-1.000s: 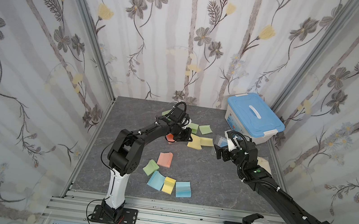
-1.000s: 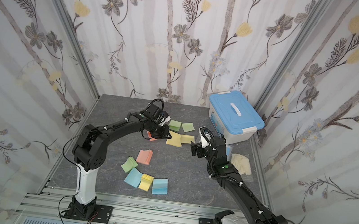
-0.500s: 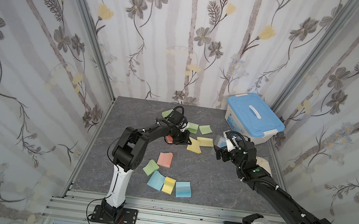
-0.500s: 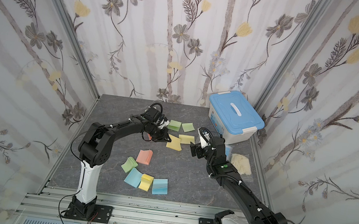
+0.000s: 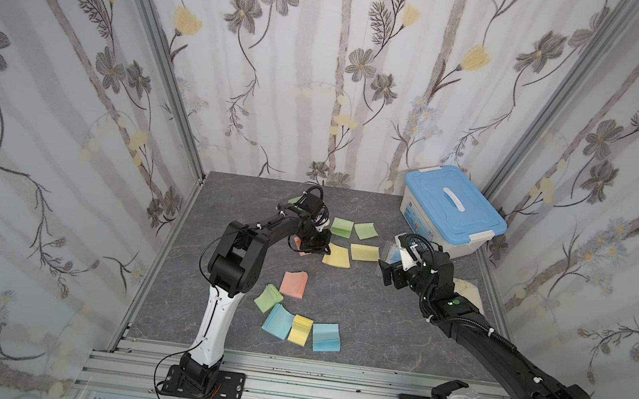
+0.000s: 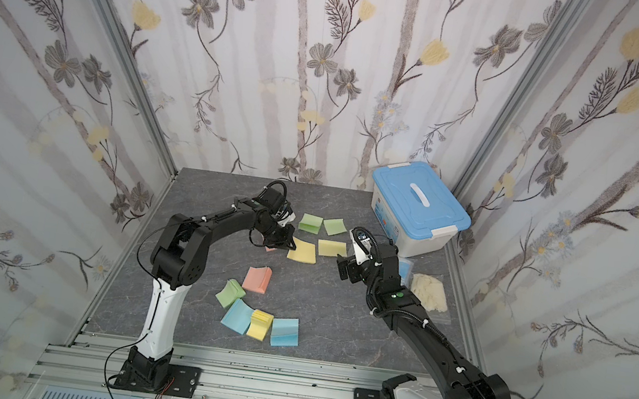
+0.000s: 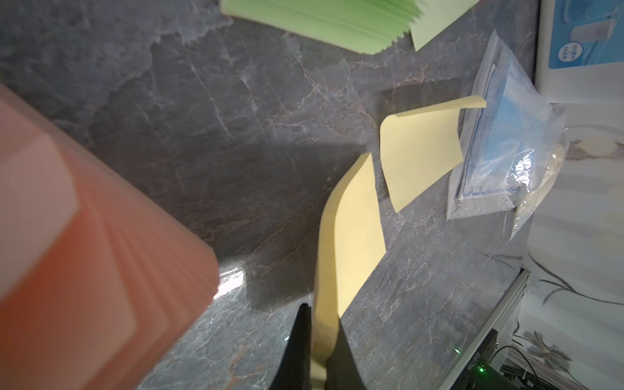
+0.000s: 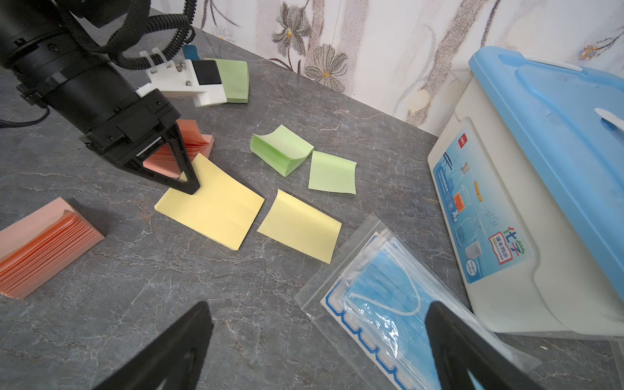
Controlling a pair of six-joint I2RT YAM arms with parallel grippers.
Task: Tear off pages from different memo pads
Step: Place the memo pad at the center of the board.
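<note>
My left gripper (image 8: 189, 184) is shut on the corner of a yellow memo pad. The pad curves up into the jaws in the left wrist view (image 7: 347, 236) and otherwise lies on the table in both top views (image 5: 337, 256) (image 6: 302, 252). A salmon memo pad (image 8: 194, 143) sits just behind this gripper. A yellow page (image 8: 300, 226) and a green page (image 8: 332, 172) lie beside a green pad (image 8: 280, 148). Several more pads (image 5: 300, 329) are grouped near the front. My right gripper (image 8: 317, 314) hovers open and holds nothing, over the table beside the mask packet.
A clear packet of blue masks (image 8: 388, 304) lies under my right gripper's far finger. The blue-lidded white box (image 5: 452, 209) stands at the back right. Another salmon pad (image 8: 44, 243) lies to the front and a green pad (image 8: 233, 81) behind the left arm.
The left arm has shifted a little, dragging the pinched yellow pad slightly across the table. The right arm has not moved.
</note>
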